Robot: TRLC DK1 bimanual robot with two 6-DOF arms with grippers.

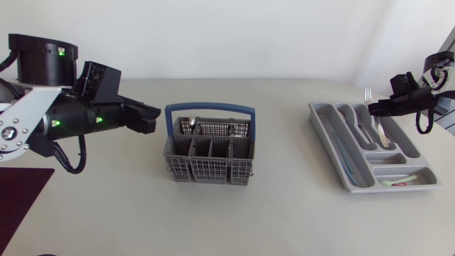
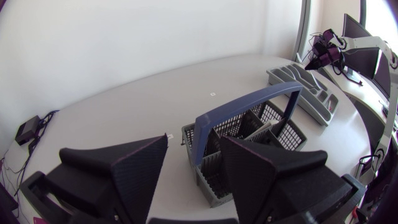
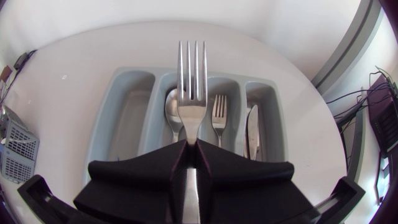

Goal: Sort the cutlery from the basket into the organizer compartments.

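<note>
While the right end effector [image 3: 191,146] holds a fork [image 3: 191,93] by its handle above the organizer [image 3: 127,124], the placing step seems in hand, and next it must align over the compartment [image 3: 217,87] with the second fork [image 3: 219,113] and lower, the left end effector [image 2: 194,140] wide near the basket [image 1: 208,167].

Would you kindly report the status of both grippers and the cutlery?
Right gripper shut on fork, above organizer. Left gripper open, facing basket. Nothing in the way.
</note>
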